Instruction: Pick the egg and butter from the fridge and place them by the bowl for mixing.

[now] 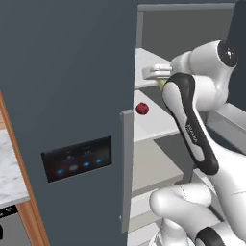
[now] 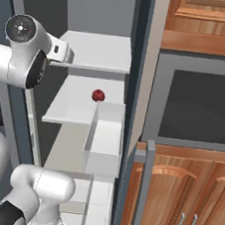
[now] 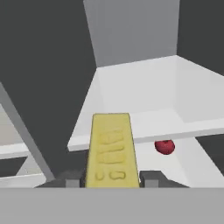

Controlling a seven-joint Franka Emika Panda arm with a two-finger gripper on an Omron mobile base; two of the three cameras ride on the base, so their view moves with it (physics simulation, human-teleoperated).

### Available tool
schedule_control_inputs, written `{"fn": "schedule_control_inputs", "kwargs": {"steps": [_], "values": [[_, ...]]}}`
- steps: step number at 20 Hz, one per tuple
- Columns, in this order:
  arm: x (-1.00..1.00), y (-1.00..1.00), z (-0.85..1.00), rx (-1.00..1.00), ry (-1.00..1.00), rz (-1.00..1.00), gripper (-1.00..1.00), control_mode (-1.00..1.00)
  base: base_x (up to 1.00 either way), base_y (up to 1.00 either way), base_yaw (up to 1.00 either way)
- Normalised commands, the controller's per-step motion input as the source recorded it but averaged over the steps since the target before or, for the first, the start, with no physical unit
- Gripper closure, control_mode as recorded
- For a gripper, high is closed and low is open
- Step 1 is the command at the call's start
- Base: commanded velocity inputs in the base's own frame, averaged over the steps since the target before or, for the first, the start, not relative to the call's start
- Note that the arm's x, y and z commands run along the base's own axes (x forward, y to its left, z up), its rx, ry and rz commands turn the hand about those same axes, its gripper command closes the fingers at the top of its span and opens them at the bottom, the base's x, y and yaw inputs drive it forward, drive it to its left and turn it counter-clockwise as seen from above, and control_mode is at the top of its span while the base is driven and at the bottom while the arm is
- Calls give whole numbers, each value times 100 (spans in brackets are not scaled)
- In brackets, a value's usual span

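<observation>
White shelves (image 3: 144,87) inside the tall dark blue-grey fridge (image 1: 67,96) are forming the backdrop, with the arm reaching into the open compartment. The pincer (image 3: 113,178) is clenching the small pale yellow elongated block of butter (image 3: 112,151), its two dark tips pressing the block's long sides near the rear end, so that most of the block is projecting forward beyond the tips. A small red round fruit (image 3: 165,146) is lying on the lower shelf, ahead of the pincer, to one side and below the butter, apart from it. The edge of the upper shelf is running just ahead of the block's far end.

The step in hand is judged to be the withdrawal of the butter from the fridge. Doing it well is calling for a straight pull backward along the pincer's own axis, keeping the block level and clear of the shelf edge and the door bin (image 2: 106,139), since the grip is sitting far back and a knock on the overhanging end is likely to twist it loose.
</observation>
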Motion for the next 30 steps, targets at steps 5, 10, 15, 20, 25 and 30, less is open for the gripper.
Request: {"fn": "schedule_control_inputs", "kwargs": {"steps": [5, 10, 15, 20, 25, 30], "values": [[-100, 30, -93, 0, 15, -4, 100, -100, 0, 0, 0], [-100, 14, -99, 0, 31, -3, 100, -100, 0, 0, 0], [-23, 3, -18, 0, 16, -1, 100, -100, 0, 0, 0], [-1, 9, -8, 0, 7, 1, 100, 100, -39, 66, 8], [0, 0, 0, 0, 0, 0, 100, 100, -64, 100, -21], [0, 0, 0, 0, 0, 0, 100, 100, -17, 54, -87]]}}
